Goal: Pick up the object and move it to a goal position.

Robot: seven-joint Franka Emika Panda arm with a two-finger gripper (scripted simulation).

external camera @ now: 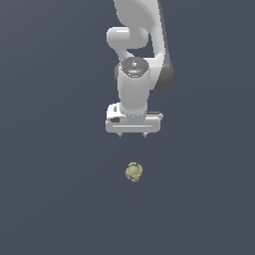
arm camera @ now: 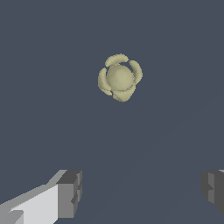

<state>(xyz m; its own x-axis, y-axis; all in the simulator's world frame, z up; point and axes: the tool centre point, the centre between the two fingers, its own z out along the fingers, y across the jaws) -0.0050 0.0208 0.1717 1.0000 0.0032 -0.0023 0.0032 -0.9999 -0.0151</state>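
No brand, label or writing can be read anywhere in either view; only a small red mark is seen on the dark round cap of the arm (external camera: 133,74) in the exterior view, too small to be made out.

The object (external camera: 134,172) is seen lying on the plain dark floor (external camera: 50,199), apart from everything else. In the wrist view the object (arm camera: 120,77) is shown as a rounded olive-yellow core ringed by several curved lobes. It is nearly as wide as it is long, so no long axis or pointing direction can be told.

The gripper (external camera: 132,135) is held above the floor, pointing downward, with the object lying free below it in the exterior view, close to the gripper's midline. In the wrist view the gripper (arm camera: 142,192) is seen with its jaws spread wide and nothing between them; one grey pad (arm camera: 70,192) and the other are set well apart, and the object is well clear of both.
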